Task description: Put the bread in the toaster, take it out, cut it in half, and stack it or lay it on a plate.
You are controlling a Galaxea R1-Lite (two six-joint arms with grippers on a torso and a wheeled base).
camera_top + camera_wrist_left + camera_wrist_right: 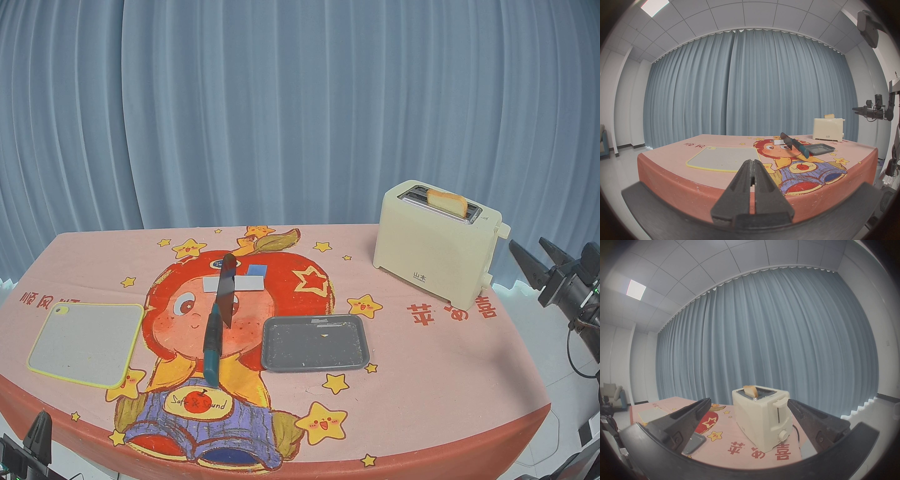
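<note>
Bread (447,202): we saw 1 slice upright in a slot of the toaster (431,250), its top poking above the rim.
Handling: we judged it light, crumbly, easily crushed; best pinched gently across the flat faces of that top.
Right tool (527,241): stood spread wide, empty, beside the toaster, off the counter (437,400).
Left tool (752,162): fingers pressed together, empty, low before the counter's near edge.
</note>
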